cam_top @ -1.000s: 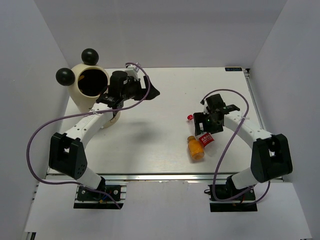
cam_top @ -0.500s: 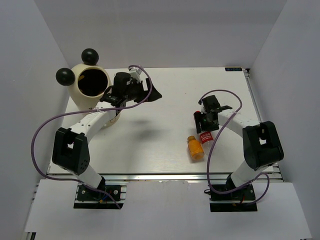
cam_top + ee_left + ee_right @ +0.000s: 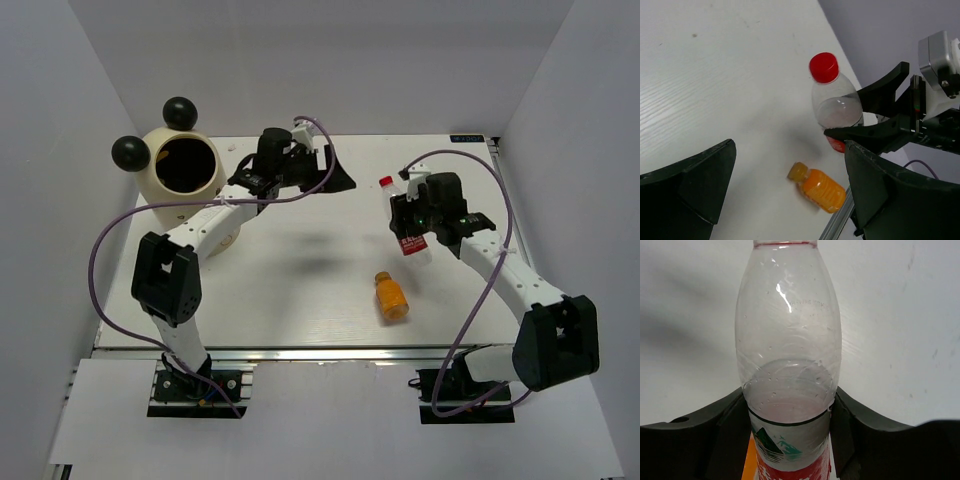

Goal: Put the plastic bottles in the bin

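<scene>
Left end effector (image 3: pixel 338 180) wide, right (image 3: pixel 408 222) pinched.

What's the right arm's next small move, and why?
Probably swing the red-capped bottle left and away, toward the bin. The right fingers are shut around its labelled waist and it appears lifted off the table, so the grasp looks done. The open left fingers hang between bottle and bin, so I'd keep the path high.
</scene>
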Robot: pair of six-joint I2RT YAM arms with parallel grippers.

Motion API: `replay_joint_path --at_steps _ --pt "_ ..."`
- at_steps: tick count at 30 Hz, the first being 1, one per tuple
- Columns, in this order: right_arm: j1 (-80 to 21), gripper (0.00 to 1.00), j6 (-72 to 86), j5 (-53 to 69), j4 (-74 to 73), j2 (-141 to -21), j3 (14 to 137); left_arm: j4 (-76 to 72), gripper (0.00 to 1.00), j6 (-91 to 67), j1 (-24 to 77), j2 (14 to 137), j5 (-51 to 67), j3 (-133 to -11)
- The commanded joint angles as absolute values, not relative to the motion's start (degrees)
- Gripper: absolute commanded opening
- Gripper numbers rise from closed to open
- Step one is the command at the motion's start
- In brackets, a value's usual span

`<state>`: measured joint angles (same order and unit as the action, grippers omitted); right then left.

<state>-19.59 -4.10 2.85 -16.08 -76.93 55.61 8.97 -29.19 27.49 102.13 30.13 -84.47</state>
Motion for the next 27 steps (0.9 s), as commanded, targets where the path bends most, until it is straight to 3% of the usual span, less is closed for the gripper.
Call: replay_joint_path --at_steps 1,5,14,15,16,19,20,22,24,25,26,27 --pt "-19.6 0.50 -9.1 14.7 -13.4 -75.7 59.4 8.0 0.98 -29.4 30.2 102.0 32.3 -89.6" --pt "-19.7 0.50 -8.9 29.4 -13.2 -75.4 61.5 4.8 0.98 -30.8 32.6 102.6 29.7 -90.3" --pt "-19.7 0.50 -6.4 37.2 -10.6 -74.6 62.5 5.0 0.97 -29.7 35.9 103.5 25.2 -89.7" --pt "-19.7 0.50 -6.2 38.0 -9.9 -74.3 61.6 5.4 0.93 -29.7 35.9 103.6 24.4 -89.7" --pt "-19.7 0.50 -5.7 38.6 -8.5 -73.6 61.1 5.6 0.79 -29.7 35.9 103.8 23.2 -89.8" --pt "-19.7 0.52 -4.6 39.5 -7.2 -72.9 59.9 5.2 0.53 -30.1 35.9 103.4 22.7 -89.4" --pt "-19.7 0.54 -4.5 39.1 -7.3 -72.9 59.9 3.7 0.40 -30.4 35.9 102.8 22.9 -89.0" --pt "-19.7 0.57 -3.7 38.1 -7.4 -72.9 59.8 1.9 0.30 -31.4 35.9 102.4 24.8 -87.9" --pt "-19.7 0.69 -3.0 35.6 -7.3 -72.9 59.7 0.9 0.18 -31.7 35.9 102.0 25.1 -87.9" --pt "-19.7 0.82 -2.2 34.1 -7.2 -72.9 59.5 1.1 0.11 -31.8 35.9 101.8 24.5 -88.2" --pt "-19.7 0.85 -1.6 33.6 -6.1 -72.5 59.2 2.3 0.00 -31.6 35.9 101.8 23.8 -88.6" --pt "-19.6 0.89 -1.3 33.1 -5.5 -71.9 59.1 3.1 0.00 -31.4 35.9 101.5 22.9 -89.0"
